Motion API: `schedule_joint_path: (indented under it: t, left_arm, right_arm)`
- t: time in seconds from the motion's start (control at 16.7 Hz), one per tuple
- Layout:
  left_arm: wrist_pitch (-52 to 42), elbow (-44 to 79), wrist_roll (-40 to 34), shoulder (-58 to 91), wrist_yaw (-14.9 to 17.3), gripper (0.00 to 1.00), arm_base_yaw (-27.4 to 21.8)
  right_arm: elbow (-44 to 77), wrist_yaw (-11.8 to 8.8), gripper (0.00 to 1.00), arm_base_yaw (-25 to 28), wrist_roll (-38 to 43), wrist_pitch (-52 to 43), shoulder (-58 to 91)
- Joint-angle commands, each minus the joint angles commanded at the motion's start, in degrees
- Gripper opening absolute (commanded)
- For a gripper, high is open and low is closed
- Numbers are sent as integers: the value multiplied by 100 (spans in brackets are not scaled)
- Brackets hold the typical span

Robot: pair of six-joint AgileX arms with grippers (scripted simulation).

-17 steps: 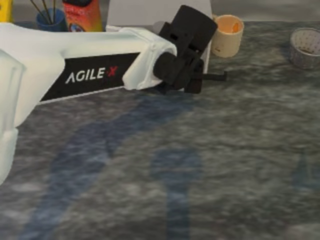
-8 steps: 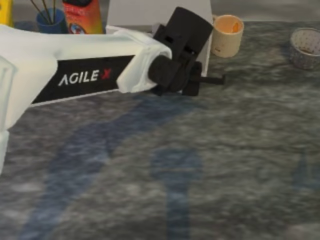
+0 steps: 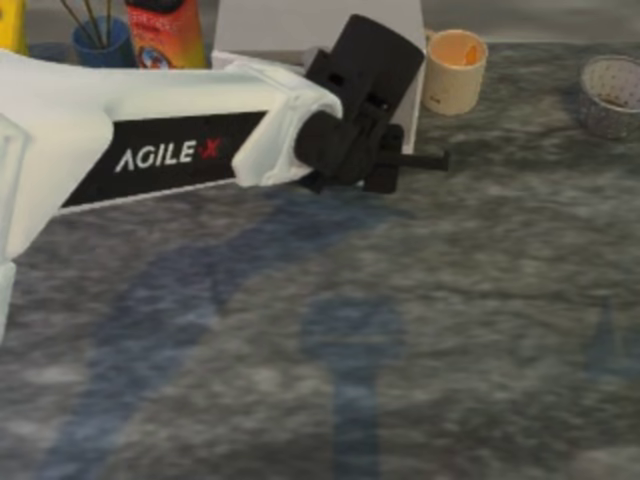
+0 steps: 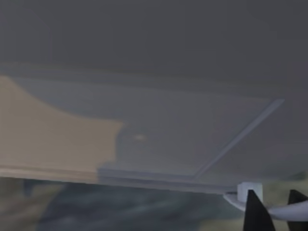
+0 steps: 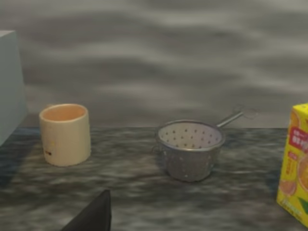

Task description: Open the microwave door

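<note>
Silver-grey microwave door (image 4: 159,130) at the table's far edge looks partly ajar; left claw (image 4: 272,211) apparently grasps its handle (image 4: 250,190).

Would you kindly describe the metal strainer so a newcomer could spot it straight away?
Start at the microwave at the table's far edge, then look along that edge to the top view's right, past the beige cup. The strainer sits alone near the right edge: a small silver bowl dotted with holes and a thin wire handle, unlike the plain, solid cup.
</note>
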Motion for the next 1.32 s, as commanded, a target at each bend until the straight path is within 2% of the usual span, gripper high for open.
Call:
schedule_joint_path:
  t: [1.02, 1.32]
  left_arm:
    - [0, 0, 0, 0, 0, 0, 0]
    - [95, -131, 110, -103, 111, 0, 8]
  right_arm:
    - [0, 0, 100, 0, 0, 0, 0]
    - [0, 0, 100, 0, 0, 0, 0]
